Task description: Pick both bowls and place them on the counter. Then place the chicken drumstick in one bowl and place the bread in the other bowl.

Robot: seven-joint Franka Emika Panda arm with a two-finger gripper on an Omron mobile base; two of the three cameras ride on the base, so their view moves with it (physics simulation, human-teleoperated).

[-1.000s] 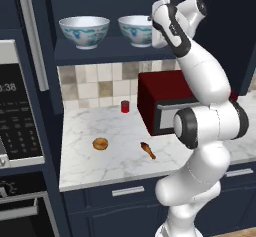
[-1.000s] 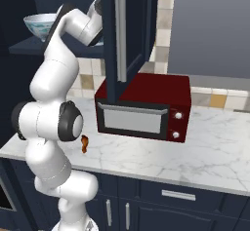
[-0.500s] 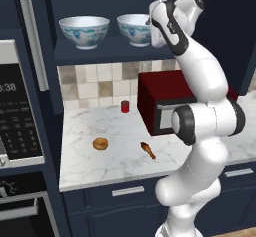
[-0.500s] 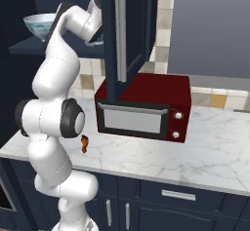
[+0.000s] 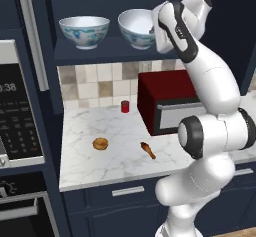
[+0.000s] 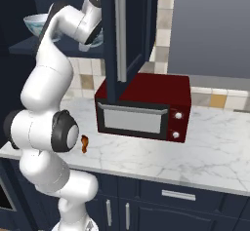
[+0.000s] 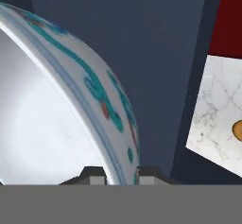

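Two white bowls with blue-teal pattern stand on the dark shelf (image 5: 100,51). The left bowl (image 5: 85,31) (image 6: 33,24) sits upright and free. My gripper (image 5: 153,31) (image 7: 120,177) is shut on the right-hand rim of the right bowl (image 5: 136,27) (image 7: 71,105), which leans with its pale inside showing. In the hand view that rim runs between my fingertips (image 7: 97,176). Down on the marble counter (image 5: 90,166) lie the round bread (image 5: 100,143) (image 7: 237,130) and, right of it, the chicken drumstick (image 5: 148,150) (image 6: 84,144).
A red microwave (image 5: 170,103) (image 6: 141,108) stands on the counter right of the foods, under the shelf's right end. A small red can (image 5: 125,106) stands by the tiled wall. A built-in oven column (image 5: 20,121) bounds the counter on the left.
My jaws have gone from wide open to shut on the right bowl's rim. That bowl now leans more, showing its inside. The arm has barely shifted.
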